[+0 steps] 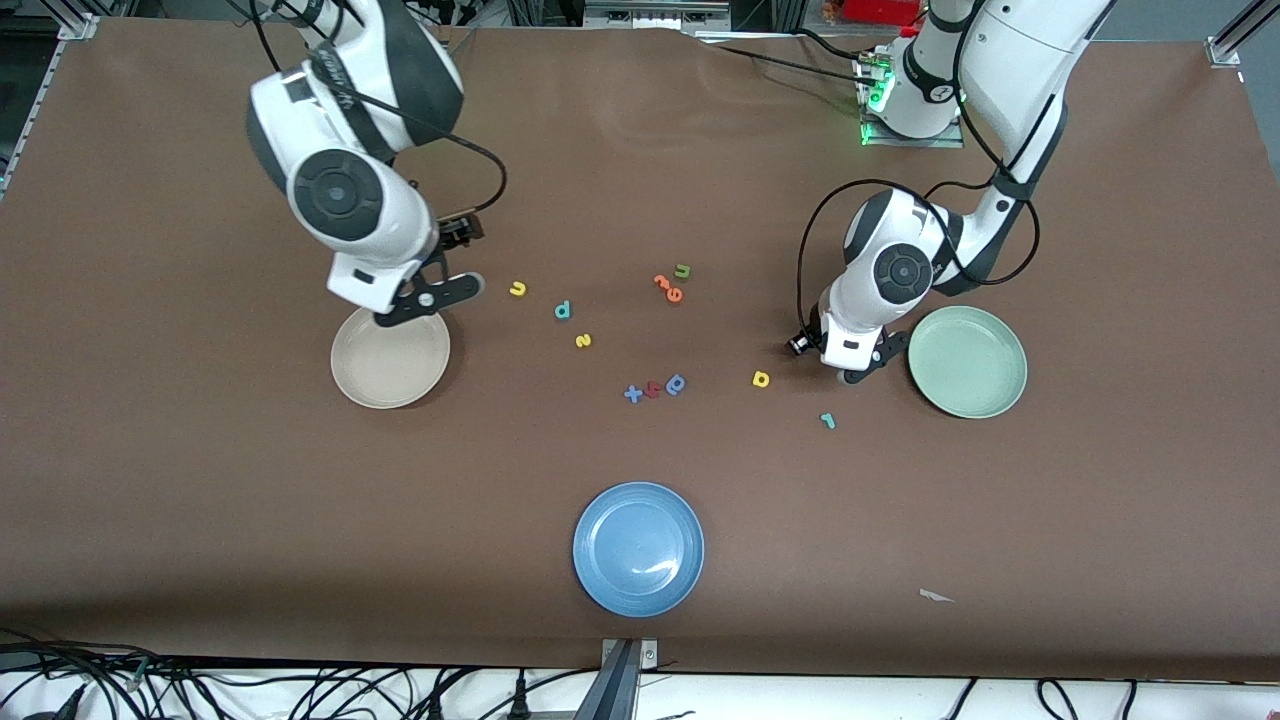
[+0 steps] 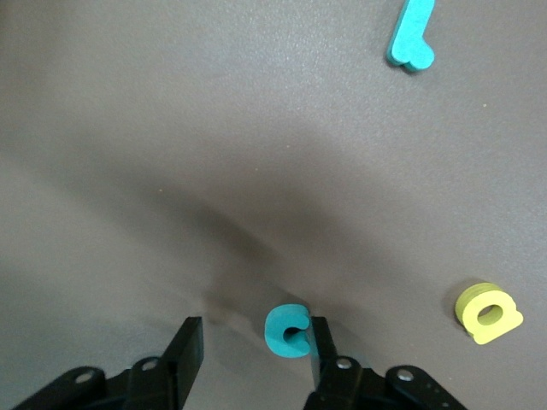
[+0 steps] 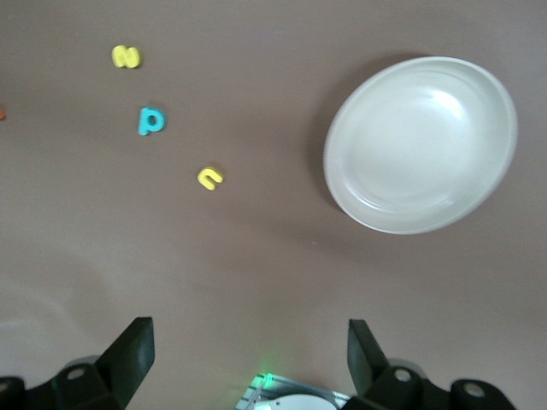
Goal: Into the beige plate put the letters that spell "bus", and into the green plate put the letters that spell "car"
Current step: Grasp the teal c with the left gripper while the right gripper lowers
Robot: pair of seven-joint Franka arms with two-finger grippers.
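My left gripper (image 1: 856,372) is down at the table beside the green plate (image 1: 968,361). Its jaws stand open around the teal "c" (image 2: 286,331): one finger (image 2: 322,342) touches the letter, the other stands well apart. The "c" is hidden in the front view. The yellow "a" (image 1: 761,379) and teal "r" (image 1: 827,420) lie close by on the table. My right gripper (image 1: 438,296) hangs open and empty over the edge of the beige plate (image 1: 390,357). Yellow "u" (image 1: 518,289), teal "d" (image 1: 563,310) and yellow "m" (image 1: 583,341) lie beside that plate.
A blue plate (image 1: 638,548) sits near the table's front edge. Orange letters (image 1: 668,288) and a green "u" (image 1: 683,270) lie mid-table. A blue cross (image 1: 633,393), a red letter (image 1: 652,389) and a blue "a" (image 1: 676,383) lie nearer the camera.
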